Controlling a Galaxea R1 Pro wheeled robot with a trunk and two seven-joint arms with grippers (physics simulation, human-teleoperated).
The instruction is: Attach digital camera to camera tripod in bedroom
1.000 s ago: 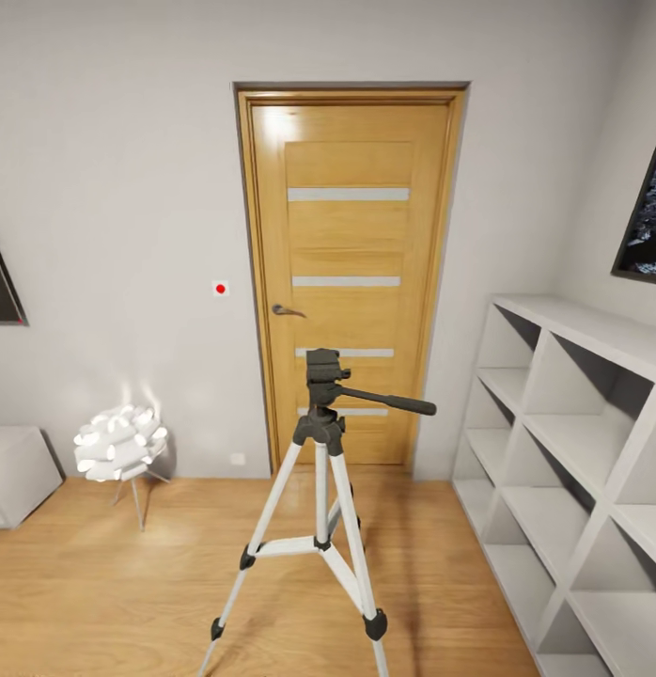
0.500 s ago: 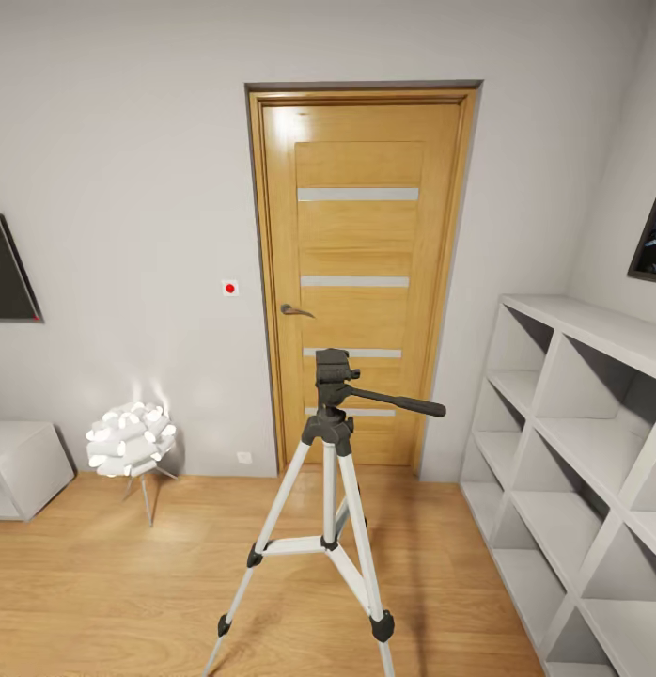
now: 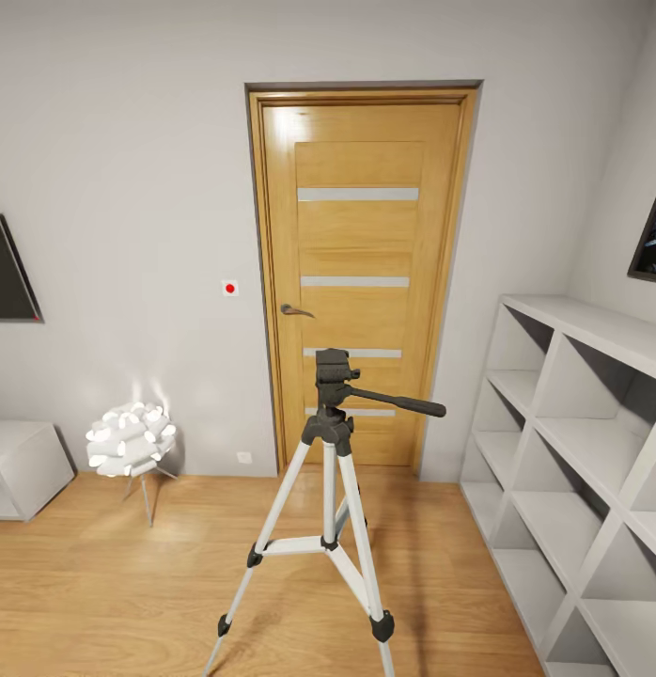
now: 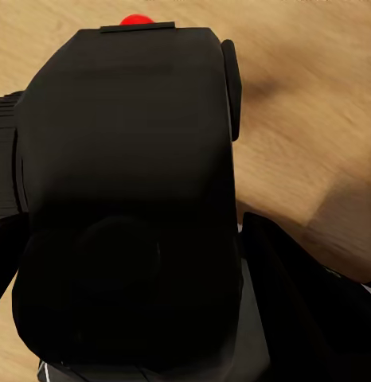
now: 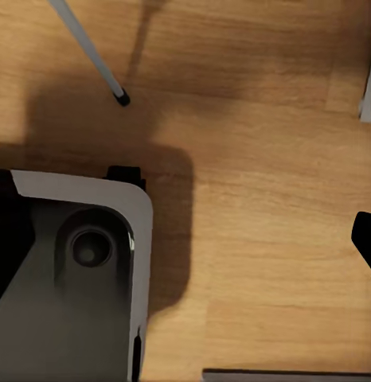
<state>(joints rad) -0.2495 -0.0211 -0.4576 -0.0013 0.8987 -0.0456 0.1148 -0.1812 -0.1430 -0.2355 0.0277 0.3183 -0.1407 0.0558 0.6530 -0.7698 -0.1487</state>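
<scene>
gripping digital camera (image 4: 126,207) in left gripper (image 4: 130,318); facing camera tripod (image 3: 330,461) straight ahead, head bare (right gripper state: cannot tell).

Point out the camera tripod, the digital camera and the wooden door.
camera tripod (image 3: 329,437): head view, on the dark collar where the legs meet.
digital camera (image 4: 126,199): left wrist view, on its black body.
wooden door (image 3: 358,235): head view, on the upper panel.
</scene>
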